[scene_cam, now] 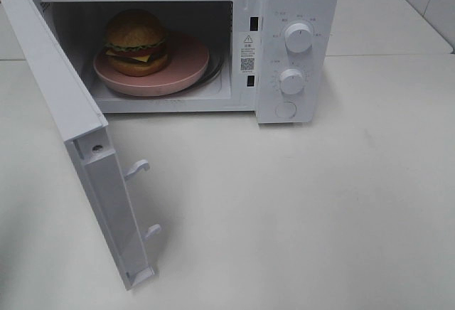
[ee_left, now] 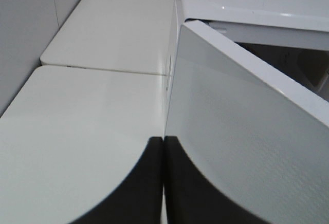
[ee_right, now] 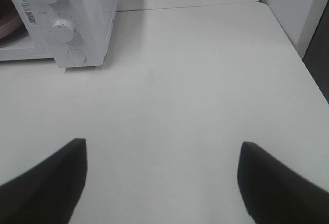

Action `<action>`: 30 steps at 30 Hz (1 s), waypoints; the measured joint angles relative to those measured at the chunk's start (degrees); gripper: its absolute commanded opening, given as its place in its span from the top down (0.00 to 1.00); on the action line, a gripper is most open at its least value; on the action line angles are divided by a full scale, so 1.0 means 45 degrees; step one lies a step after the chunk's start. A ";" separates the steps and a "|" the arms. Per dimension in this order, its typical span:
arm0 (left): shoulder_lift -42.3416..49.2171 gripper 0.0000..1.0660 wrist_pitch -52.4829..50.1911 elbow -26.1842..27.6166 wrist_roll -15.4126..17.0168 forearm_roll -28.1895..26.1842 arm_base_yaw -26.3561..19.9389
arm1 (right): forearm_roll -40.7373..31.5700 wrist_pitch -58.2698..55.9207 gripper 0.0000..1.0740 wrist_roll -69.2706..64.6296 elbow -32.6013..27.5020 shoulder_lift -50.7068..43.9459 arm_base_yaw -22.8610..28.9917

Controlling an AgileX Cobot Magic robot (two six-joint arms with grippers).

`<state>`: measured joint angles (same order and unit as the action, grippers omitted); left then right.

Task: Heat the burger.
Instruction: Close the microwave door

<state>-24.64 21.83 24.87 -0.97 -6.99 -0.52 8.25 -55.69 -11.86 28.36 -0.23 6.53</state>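
Table: white top that carries the microwave.

Microwave: white. It stands at the back of the table with its cavity exposed and its control panel on the right-hand side of the body, as seen from the high camera.

Door: hinged on the microwave's left side and swung fully out toward the front. The inner face is turned to the cavity.

Plate: round and pink, lying flat on the microwave floor inside the cavity.

Burger: inside the microwave, upright on the left part of the plate. It has a glossy brown bun, with lettuce, cheese and patty layers visible.

Left gripper: clenched, with the dark fingers pressed flat against each other. It is off to the left of the microwave door, well away from the door's free edge (it is out of the high camera's frame, so this placement comes from the wrist view alone).

Right gripper: released, with the fingers spread wide. It hangs over the table, in front of the microwave and off toward its panel side, well apart from it.

Upper knob, lower knob and round button: stacked in that order down the microwave panel.

Latch hooks: two, projecting from the door's inner edge.
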 measured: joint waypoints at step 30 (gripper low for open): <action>-0.8263 1.00 -1.4337 -0.3221 0.3476 0.7359 0.0000 | 0.0000 0.0000 0.29 0.0000 0.0000 0.0000 0.0000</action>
<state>-61.82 -42.69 10.37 14.67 26.13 -0.52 8.25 -55.69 -11.86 28.36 -0.23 6.53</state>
